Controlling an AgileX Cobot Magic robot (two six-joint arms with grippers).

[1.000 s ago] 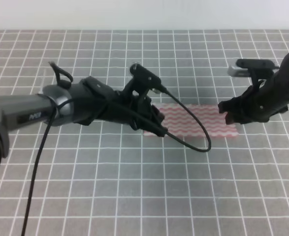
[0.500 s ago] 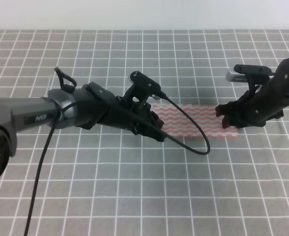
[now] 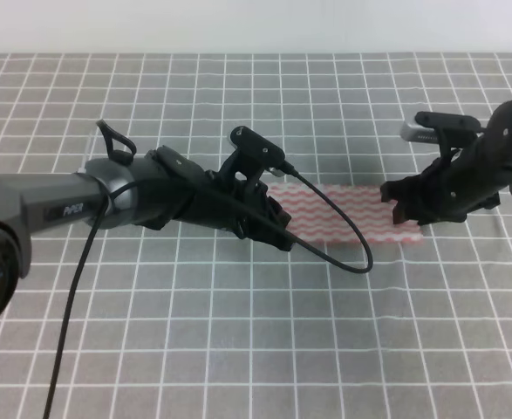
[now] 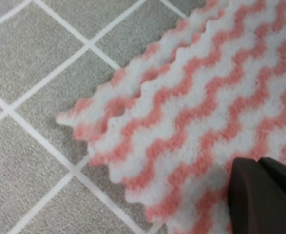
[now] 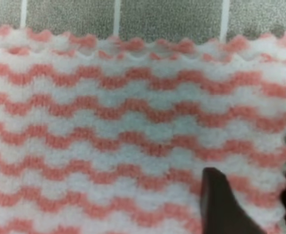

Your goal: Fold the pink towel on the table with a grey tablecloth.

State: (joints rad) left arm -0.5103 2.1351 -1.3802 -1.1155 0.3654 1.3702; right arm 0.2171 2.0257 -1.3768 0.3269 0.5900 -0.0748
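Observation:
The pink towel point(image 3: 347, 216) lies flat on the table with a grey tablecloth point(image 3: 238, 332), its pink-and-white waves running left to right. My left gripper point(image 3: 276, 229) is low at the towel's left end. In the left wrist view both dark fingers are close together on the towel point(image 4: 191, 107) near its frayed corner. My right gripper point(image 3: 402, 209) is down at the towel's right end. In the right wrist view the towel point(image 5: 123, 122) fills the frame, and its right edge lies between two dark fingers point(image 5: 219, 202) that stand apart.
A black cable point(image 3: 347, 253) loops from the left arm across the towel's front edge onto the cloth. The left arm's long grey link point(image 3: 55, 205) stretches in from the left side. The tablecloth's far edge meets a white wall point(image 3: 256, 26).
The left gripper has slid forward and lower onto the towel's left end. The right gripper has dropped and shifted slightly left over the towel's right end. The towel itself has not moved.

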